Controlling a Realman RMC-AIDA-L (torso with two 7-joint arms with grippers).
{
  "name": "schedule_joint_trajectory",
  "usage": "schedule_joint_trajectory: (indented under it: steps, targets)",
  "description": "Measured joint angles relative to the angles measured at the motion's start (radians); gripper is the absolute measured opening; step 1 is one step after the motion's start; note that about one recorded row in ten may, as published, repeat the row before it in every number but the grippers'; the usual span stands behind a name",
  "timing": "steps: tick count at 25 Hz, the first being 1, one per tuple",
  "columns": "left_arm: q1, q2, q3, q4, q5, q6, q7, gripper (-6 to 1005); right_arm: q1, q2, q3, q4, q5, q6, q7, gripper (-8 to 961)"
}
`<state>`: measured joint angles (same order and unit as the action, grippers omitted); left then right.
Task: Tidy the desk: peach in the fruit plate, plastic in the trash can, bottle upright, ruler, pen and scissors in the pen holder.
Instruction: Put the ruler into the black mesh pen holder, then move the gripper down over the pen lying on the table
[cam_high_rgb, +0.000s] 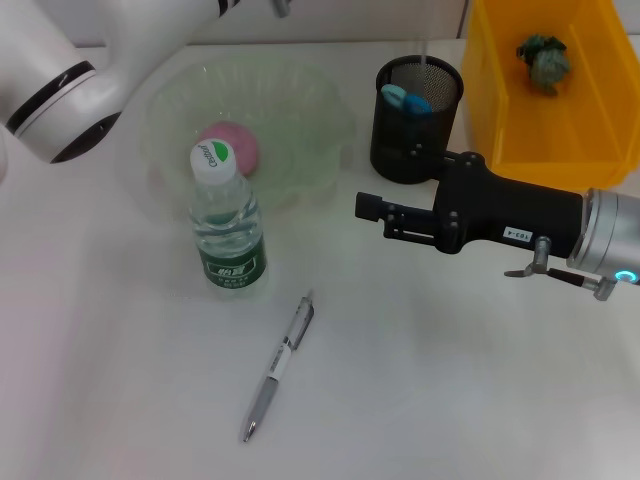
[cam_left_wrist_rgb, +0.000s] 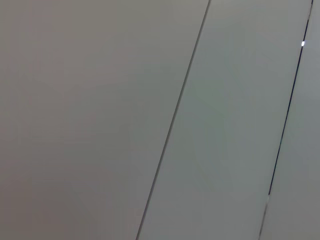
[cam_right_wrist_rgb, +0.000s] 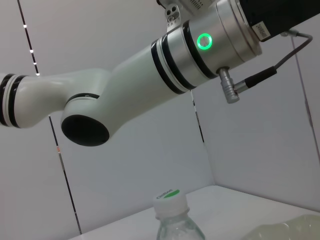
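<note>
The bottle (cam_high_rgb: 228, 230) stands upright on the desk (cam_high_rgb: 450, 380); its cap also shows in the right wrist view (cam_right_wrist_rgb: 167, 199). Behind it the peach (cam_high_rgb: 232, 145) lies in the fruit plate (cam_high_rgb: 310, 110). The pen (cam_high_rgb: 278, 367) lies flat on the desk in front of the bottle. The pen holder (cam_high_rgb: 415, 130) holds the scissors (cam_high_rgb: 405, 98), and a faint clear strip that looks like the ruler (cam_high_rgb: 426, 55) sticks up from it. The plastic (cam_high_rgb: 545, 62) lies in the trash can (cam_high_rgb: 590, 130). My right gripper (cam_high_rgb: 375, 218) hovers open and empty in front of the holder.
My left arm (cam_high_rgb: 70, 90) is raised over the back left corner, and its wrist with a green light ring (cam_right_wrist_rgb: 204, 41) shows in the right wrist view. The left wrist view shows only plain wall panels. The plate's rim (cam_right_wrist_rgb: 290, 230) is close beside the bottle.
</note>
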<state>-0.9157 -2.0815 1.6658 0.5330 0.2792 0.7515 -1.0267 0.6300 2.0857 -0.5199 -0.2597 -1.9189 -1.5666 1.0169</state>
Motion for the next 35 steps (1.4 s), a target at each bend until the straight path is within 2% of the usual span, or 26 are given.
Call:
schedule_joint_trajectory:
  steps: [5, 9, 10, 14, 15, 17, 18, 19, 20, 22, 23, 24, 27, 28, 29, 32, 33, 34, 35]
  targets:
    - [0.012, 0.000, 0.007, 0.002, 0.000, 0.016, -0.004, 744, 0.004, 0.000, -0.001, 0.001, 0.000, 0.000, 0.000, 734]
    - [0.023, 0.000, 0.008, 0.004, -0.001, 0.039, -0.008, 772, 0.004, 0.001, -0.001, 0.001, 0.000, 0.000, 0.000, 734]
    - [0.043, 0.000, 0.010, 0.008, -0.001, 0.093, -0.013, 780, 0.003, 0.001, 0.001, 0.001, 0.000, -0.001, 0.000, 734]
    - [0.043, 0.000, 0.010, 0.008, -0.001, 0.093, -0.013, 808, -0.010, -0.001, 0.006, 0.001, 0.021, -0.009, 0.003, 734]
    - [0.118, 0.010, 0.017, 0.029, 0.032, 0.315, -0.081, 815, -0.019, -0.003, 0.009, 0.000, 0.034, -0.015, 0.010, 734]
    - [0.118, 0.010, 0.017, 0.029, 0.032, 0.315, -0.081, 815, -0.022, -0.004, 0.010, -0.002, 0.036, -0.015, 0.014, 734]
    - [0.190, 0.021, 0.003, 0.045, 0.103, 0.489, -0.145, 815, -0.025, -0.005, 0.011, -0.005, 0.037, -0.016, 0.019, 734]
    - [0.190, 0.021, 0.003, 0.045, 0.103, 0.489, -0.145, 815, -0.028, -0.006, 0.011, -0.011, 0.038, -0.016, 0.026, 734]
    - [0.258, 0.036, -0.025, 0.052, 0.197, 0.666, -0.181, 814, -0.031, -0.007, 0.011, -0.019, 0.039, -0.016, 0.035, 734]
    - [0.258, 0.036, -0.025, 0.052, 0.197, 0.666, -0.181, 814, -0.040, -0.007, 0.011, -0.042, 0.039, -0.024, 0.055, 734]
    - [0.356, 0.076, -0.074, 0.063, 0.314, 0.806, -0.247, 814, -0.044, -0.007, 0.011, -0.054, 0.039, -0.030, 0.063, 734]
    - [0.393, 0.093, -0.096, 0.064, 0.363, 0.850, -0.271, 814, -0.051, -0.007, 0.011, -0.067, 0.041, -0.040, 0.071, 734]
    - [0.393, 0.093, -0.096, 0.064, 0.363, 0.850, -0.271, 815, -0.064, -0.009, 0.009, -0.102, 0.046, -0.062, 0.092, 734]
    - [0.441, 0.112, -0.127, 0.058, 0.431, 0.904, -0.294, 815, -0.067, -0.010, 0.006, -0.113, 0.046, -0.068, 0.100, 734]
    - [0.531, 0.148, -0.192, 0.051, 0.577, 0.993, -0.315, 815, -0.070, -0.012, 0.005, -0.127, 0.046, -0.078, 0.111, 734]
    - [0.563, 0.161, -0.221, 0.051, 0.640, 1.016, -0.324, 814, -0.078, -0.017, -0.005, -0.177, 0.036, -0.128, 0.140, 734]
    - [0.612, 0.187, -0.274, 0.052, 0.783, 1.042, -0.322, 814, -0.081, -0.019, -0.013, -0.196, 0.032, -0.148, 0.149, 734]
    - [0.634, 0.194, -0.299, 0.051, 0.867, 1.044, -0.305, 815, -0.085, -0.021, -0.026, -0.222, 0.026, -0.171, 0.167, 734]
    - [0.634, 0.194, -0.299, 0.051, 0.867, 1.044, -0.305, 815, -0.088, -0.025, -0.044, -0.252, 0.019, -0.191, 0.186, 734]
